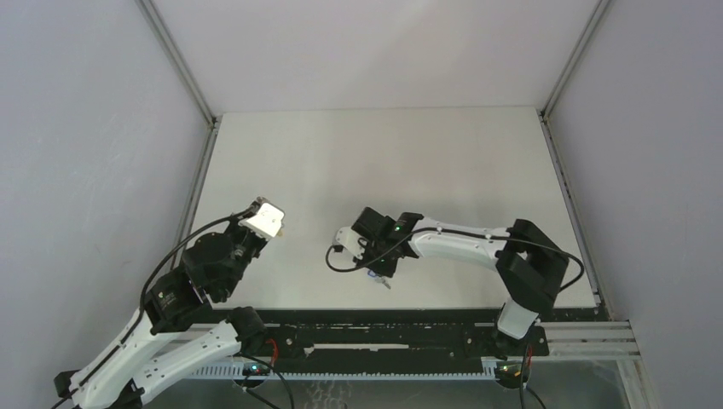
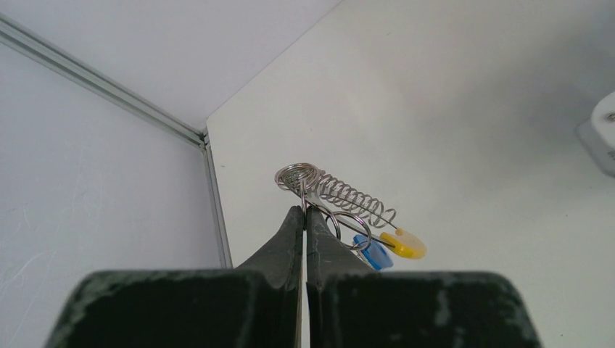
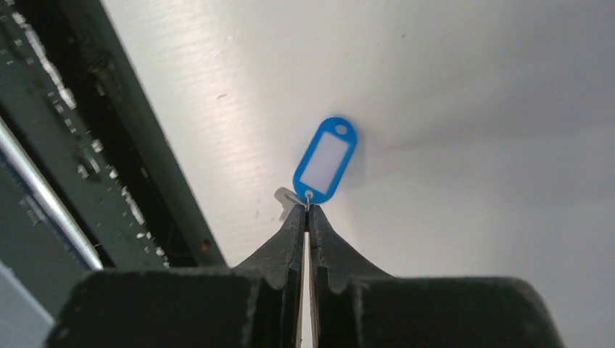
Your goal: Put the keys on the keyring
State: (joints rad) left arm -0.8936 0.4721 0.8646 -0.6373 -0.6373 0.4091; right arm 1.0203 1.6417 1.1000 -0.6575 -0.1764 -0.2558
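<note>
In the left wrist view my left gripper (image 2: 304, 210) is shut on a thin wire ring of the keyring (image 2: 348, 197), a silvery coiled loop held above the table. A yellow piece (image 2: 405, 245) hangs at its far end, and one of the keys (image 2: 376, 254) with a blue head hangs from a round ring beside it. In the right wrist view my right gripper (image 3: 307, 209) is shut on the small ring of another key, whose blue plastic head (image 3: 325, 159) has a white panel. A bit of silver metal (image 3: 285, 197) shows at its left fingertip. From above, the right gripper (image 1: 380, 278) is low near the table's front edge.
A black rail (image 3: 87, 145) runs along the near table edge, close to the right gripper. The white table (image 1: 384, 162) is boxed in by grey walls with metal corner posts (image 2: 215, 210). A white part of the right arm (image 2: 602, 130) shows at the edge of the left wrist view.
</note>
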